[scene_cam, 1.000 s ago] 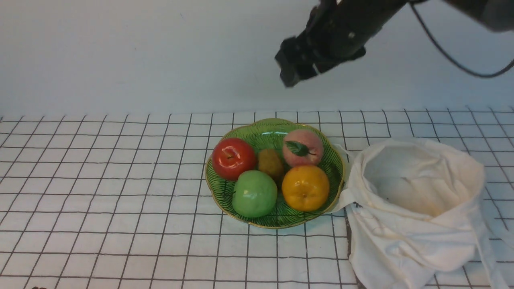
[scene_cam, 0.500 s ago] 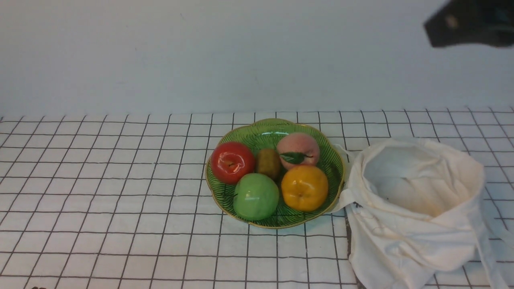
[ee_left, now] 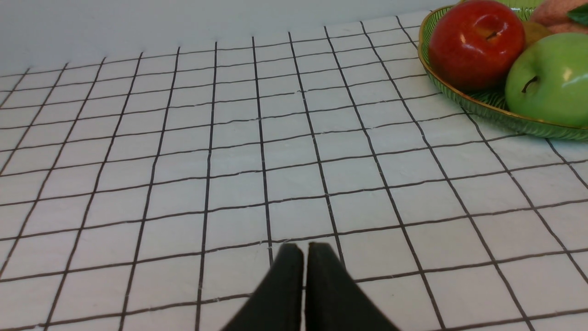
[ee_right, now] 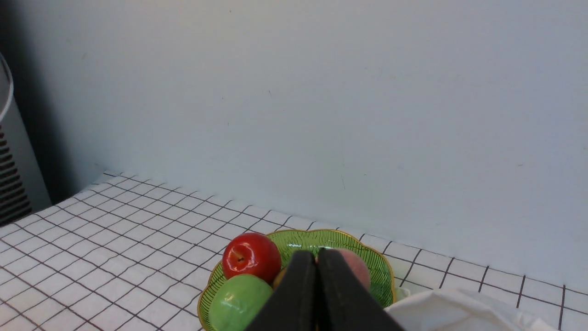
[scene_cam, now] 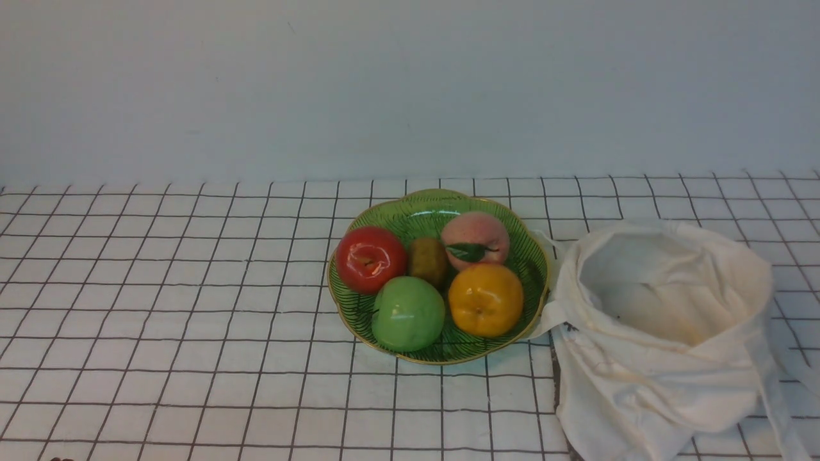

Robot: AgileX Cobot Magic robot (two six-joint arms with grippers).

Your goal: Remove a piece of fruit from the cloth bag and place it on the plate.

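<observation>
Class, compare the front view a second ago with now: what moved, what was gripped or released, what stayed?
The right gripper, above the plate a second ago, withdrew up and to the robot's right, out of the front view, and shut empty. The peach rolled a little, leaf lower; the kiwi beside it nudged slightly. Plate and cloth bag stayed put.

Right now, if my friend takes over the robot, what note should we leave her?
Left hand: shut, empty, low over the checked tablecloth.
Right hand: shut, empty, up off the table.
Kiwi lies on the plate among the red apple, green apple, orange and peach. Cloth bag sits open to the plate's right; no fruit shows inside.
Done: kiwi is out and plated. Left: nothing that I can see.
</observation>
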